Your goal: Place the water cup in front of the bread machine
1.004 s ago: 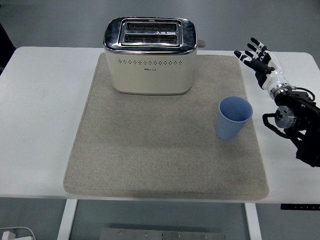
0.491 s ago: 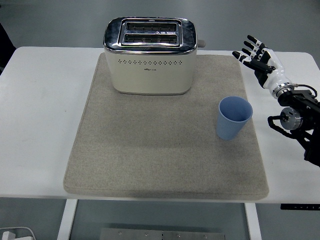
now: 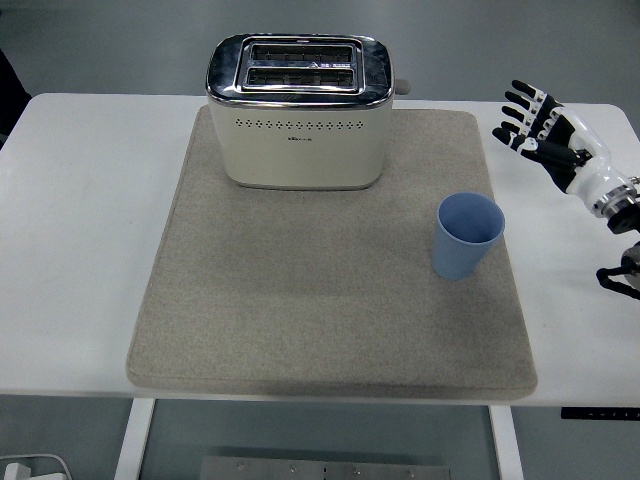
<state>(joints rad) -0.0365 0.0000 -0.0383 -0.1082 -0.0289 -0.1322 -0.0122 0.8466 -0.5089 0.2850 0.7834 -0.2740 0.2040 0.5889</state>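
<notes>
- Since a second ago, the right hand [image 3: 548, 135] has drawn back toward the right edge, and less of its arm shows now; nothing else has shifted.
- Its fingers [image 3: 521, 112] are spread wide and hold nothing; they point up and to the left, over the bare table [image 3: 80, 220] right of the mat [image 3: 300, 300].
- Upright on the right part of the mat stands the blue cup [image 3: 467, 236], near the mat's right edge, mouth up, nothing visible inside.
- Hand and cup are well apart, the hand farther back and to the right.
- At the mat's far middle sits the cream toaster [image 3: 301, 112], slots up; its lever knob pokes out on the right.
- Cup lies nearer than the toaster and off to its right, not in front of it.
</notes>
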